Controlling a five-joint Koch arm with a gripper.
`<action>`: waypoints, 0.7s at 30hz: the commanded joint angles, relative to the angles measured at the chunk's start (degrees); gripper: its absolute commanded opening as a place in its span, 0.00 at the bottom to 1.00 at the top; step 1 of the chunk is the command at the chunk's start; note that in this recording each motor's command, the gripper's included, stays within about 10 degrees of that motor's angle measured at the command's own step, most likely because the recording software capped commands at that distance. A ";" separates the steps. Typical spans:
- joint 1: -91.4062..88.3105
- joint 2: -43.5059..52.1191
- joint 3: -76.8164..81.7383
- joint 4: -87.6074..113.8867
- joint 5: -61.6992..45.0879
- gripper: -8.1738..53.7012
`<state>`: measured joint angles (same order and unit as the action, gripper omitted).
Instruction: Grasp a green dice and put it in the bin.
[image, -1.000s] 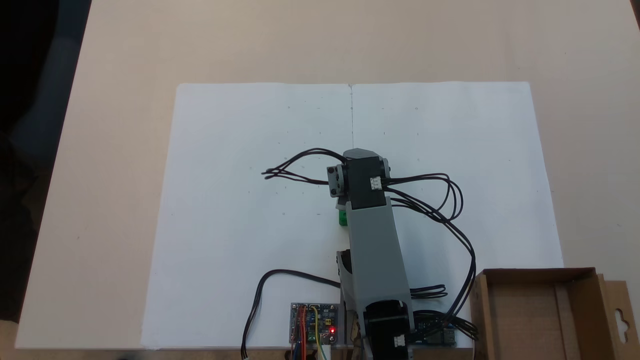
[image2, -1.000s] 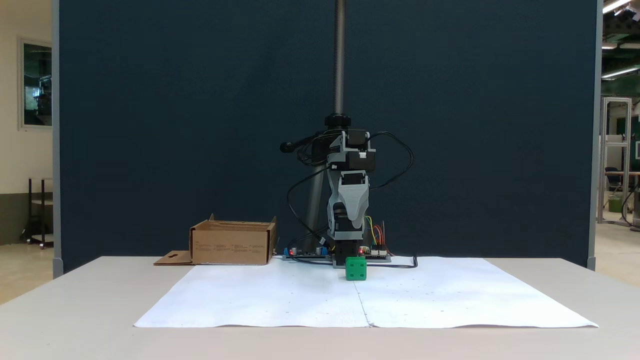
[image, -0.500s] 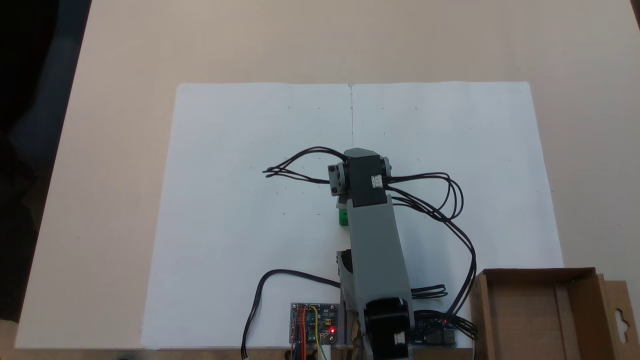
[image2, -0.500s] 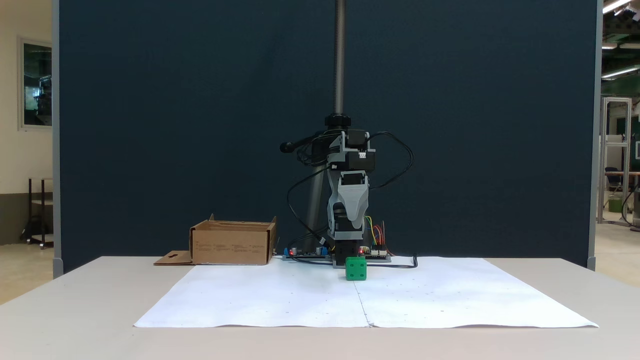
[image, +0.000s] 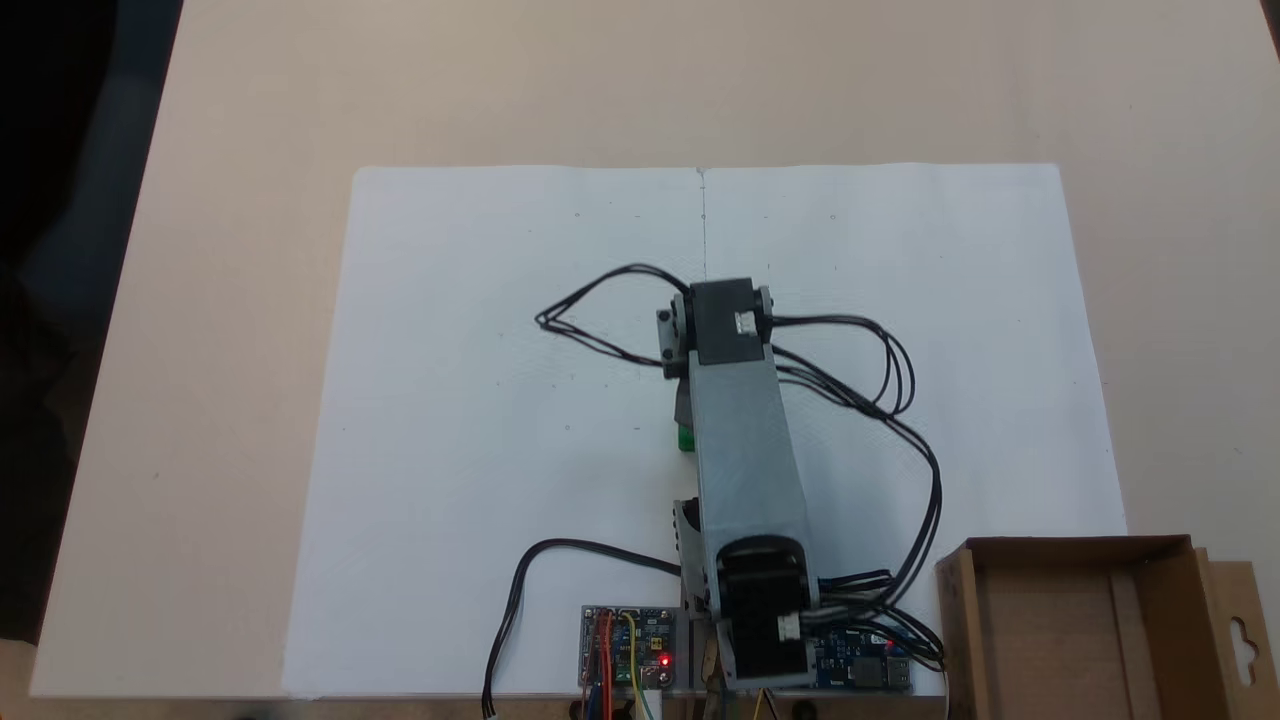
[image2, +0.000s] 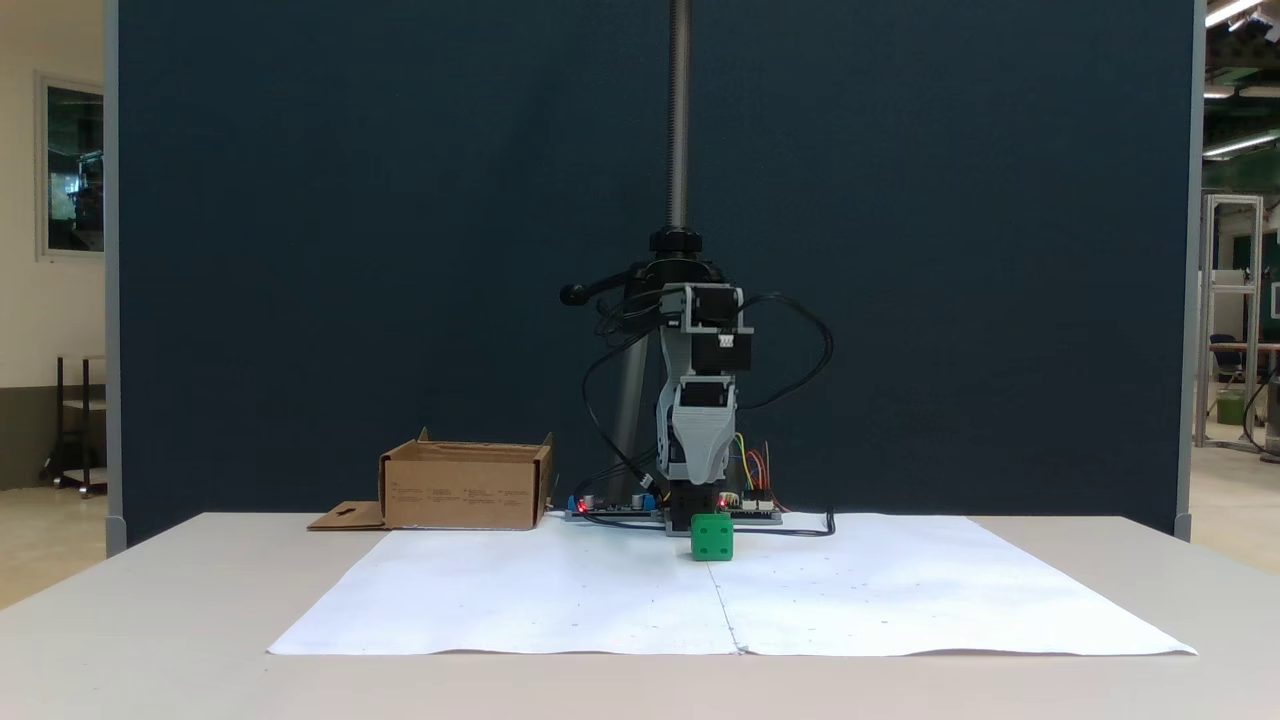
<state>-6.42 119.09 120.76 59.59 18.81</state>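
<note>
The paper (image2: 730, 590) covers mid-table. The bin (image2: 465, 487) stands at its left rear in a fixed view. The gripper (image2: 697, 478) hangs just above and behind the dice (image2: 711, 537), lower centre; jaw opening can't be told.

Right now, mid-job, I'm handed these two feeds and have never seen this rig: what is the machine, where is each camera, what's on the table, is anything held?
It is a small hobby arm with a gripper, bolted at the table edge. One fixed view looks straight down; the other faces the arm from across the table. On white paper sits the green dice, directly in front of the arm; from above only a sliver shows beside the arm. The bin, a cardboard box, stands beside the base and looks empty. A circuit board lies near the base. The gripper hangs above the dice; nothing appears held, and I cannot tell whether it is open.
</note>
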 joint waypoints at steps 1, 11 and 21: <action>-1.23 4.13 1.23 -0.88 3.25 0.85; -4.13 7.56 5.36 -0.53 7.91 0.88; -5.10 7.47 8.88 -0.35 7.73 0.90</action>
<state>-10.55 125.24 130.08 59.59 22.24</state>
